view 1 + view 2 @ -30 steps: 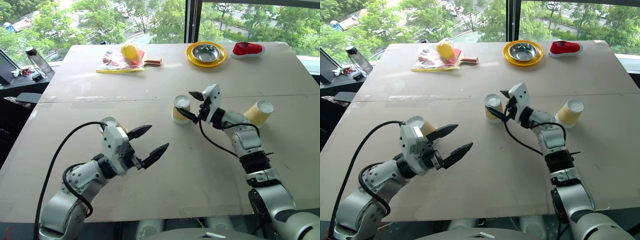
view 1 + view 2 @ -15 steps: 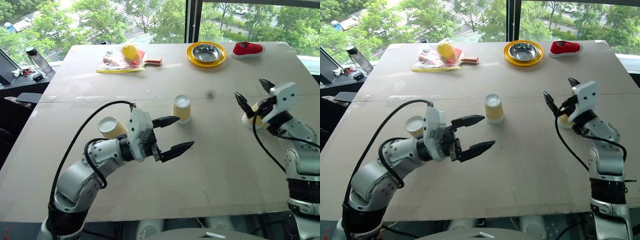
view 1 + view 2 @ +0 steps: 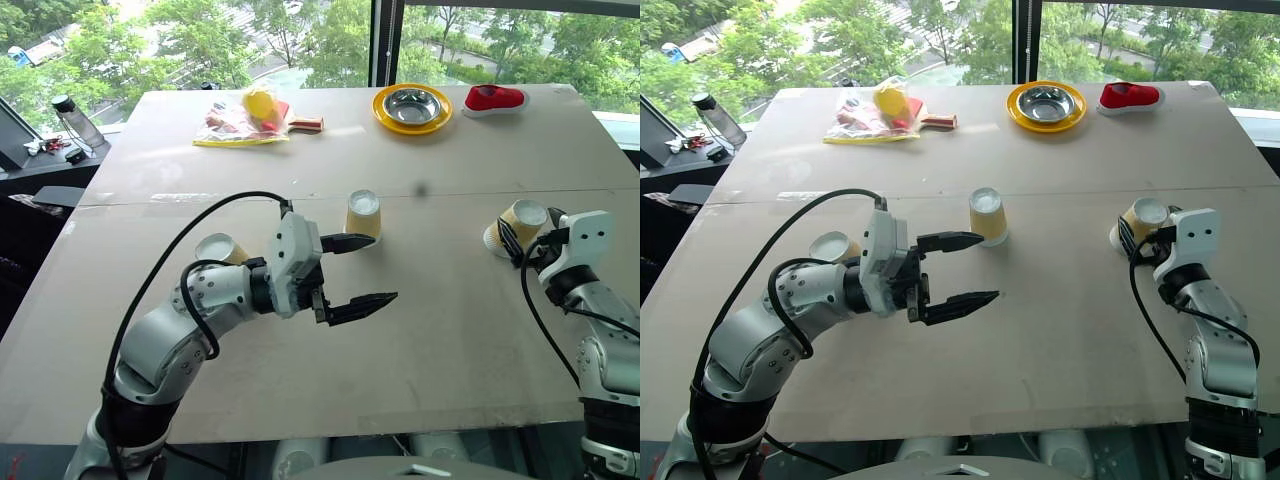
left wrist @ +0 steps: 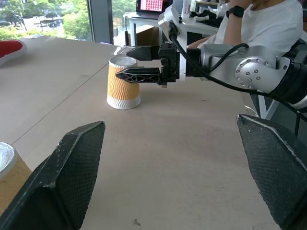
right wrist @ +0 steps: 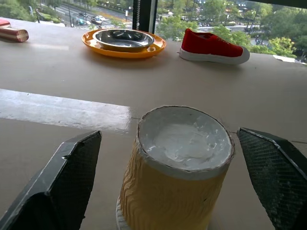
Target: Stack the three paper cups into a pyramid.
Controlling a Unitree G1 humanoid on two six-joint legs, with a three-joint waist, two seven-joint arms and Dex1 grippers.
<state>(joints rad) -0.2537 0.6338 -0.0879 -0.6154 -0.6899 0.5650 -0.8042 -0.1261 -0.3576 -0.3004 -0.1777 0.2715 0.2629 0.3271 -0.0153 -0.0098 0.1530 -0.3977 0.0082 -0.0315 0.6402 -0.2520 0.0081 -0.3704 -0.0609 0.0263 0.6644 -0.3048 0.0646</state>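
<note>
Risk sits with the right gripper, fingers apart around the upright right-hand cup: a skewed squeeze tips it, left gripper gaping

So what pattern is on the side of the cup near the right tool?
Wavy yellow-tan ridges on the cup, white rim; clearest in the right wrist view.

You won't find any readable text, label, brand or number on anything in these views.
</note>
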